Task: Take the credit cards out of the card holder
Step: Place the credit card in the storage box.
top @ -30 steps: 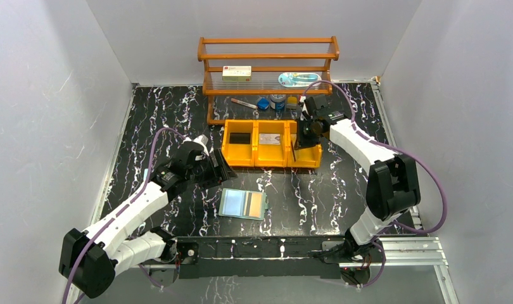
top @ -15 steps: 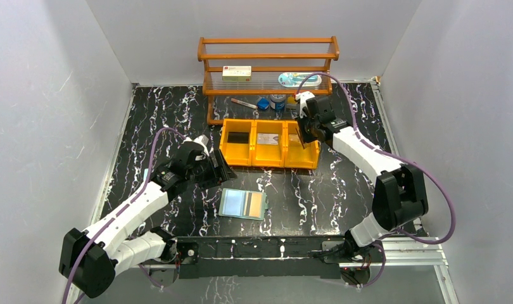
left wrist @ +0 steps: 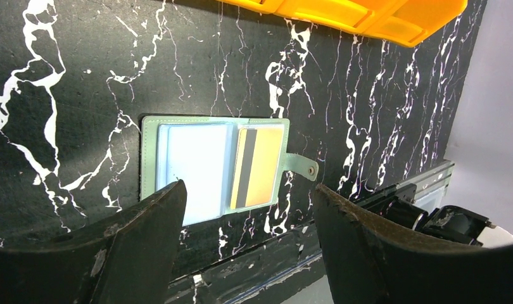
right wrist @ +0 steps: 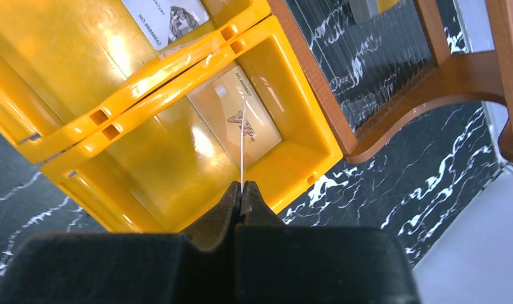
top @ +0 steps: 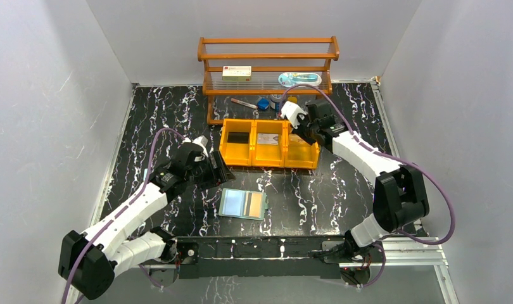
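The sage-green card holder (top: 242, 204) lies open on the black table, with an orange-tan credit card (top: 256, 202) in its right pocket. In the left wrist view the holder (left wrist: 178, 164) and that card (left wrist: 259, 168) lie just beyond my open left gripper (left wrist: 247, 206), which holds nothing. My right gripper (right wrist: 242, 185) is shut on a thin card seen edge-on (right wrist: 242, 142), over the right compartment of the orange bins (right wrist: 146, 69). A tan card (right wrist: 260, 123) lies flat in that compartment. The left gripper (top: 219, 170) hovers left of the holder.
The orange three-compartment bin (top: 271, 163) stands mid-table, with a dark card (top: 239, 137) in its left compartment and a pale card (top: 268, 139) in the middle one. Behind it stands a wooden rack (top: 266, 57) with a white box (top: 236, 73) and small items.
My right arm has swung its wrist back and left over the right bin compartment, still shut on the card. The left arm and the card holder have not moved.
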Tool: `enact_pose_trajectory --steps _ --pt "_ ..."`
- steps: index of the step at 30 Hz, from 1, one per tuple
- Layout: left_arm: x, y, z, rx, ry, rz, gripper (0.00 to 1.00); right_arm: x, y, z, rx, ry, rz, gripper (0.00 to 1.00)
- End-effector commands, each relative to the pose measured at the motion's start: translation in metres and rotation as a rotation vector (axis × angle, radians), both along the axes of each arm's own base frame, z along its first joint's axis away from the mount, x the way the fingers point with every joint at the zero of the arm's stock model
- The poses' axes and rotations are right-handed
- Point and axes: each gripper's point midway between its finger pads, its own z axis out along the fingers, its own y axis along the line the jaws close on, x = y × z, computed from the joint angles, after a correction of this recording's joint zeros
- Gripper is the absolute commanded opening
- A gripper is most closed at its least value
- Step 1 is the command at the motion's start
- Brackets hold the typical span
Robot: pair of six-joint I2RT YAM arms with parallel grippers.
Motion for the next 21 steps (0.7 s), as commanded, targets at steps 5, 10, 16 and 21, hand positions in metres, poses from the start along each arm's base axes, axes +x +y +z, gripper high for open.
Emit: enact_pose_trajectory --steps 5,10,16,21 --pt "-0.003 0.009 0.007 0.023 -0.034 0.009 0.72 0.019 -0.001 -0.009 -0.143 -0.095 0.152 0.00" --pt "-0.003 0.012 0.010 0.035 -0.039 0.012 0.72 0.024 0.001 -0.019 -0.171 -0.113 0.199 0.00" --pt "-0.001 0.016 0.012 0.054 -0.047 0.023 0.72 0.031 0.002 -0.032 -0.215 -0.149 0.255 0.00" --pt "-0.002 0.016 0.011 0.066 -0.038 0.012 0.72 0.027 0.016 -0.043 -0.191 -0.125 0.356 0.02"
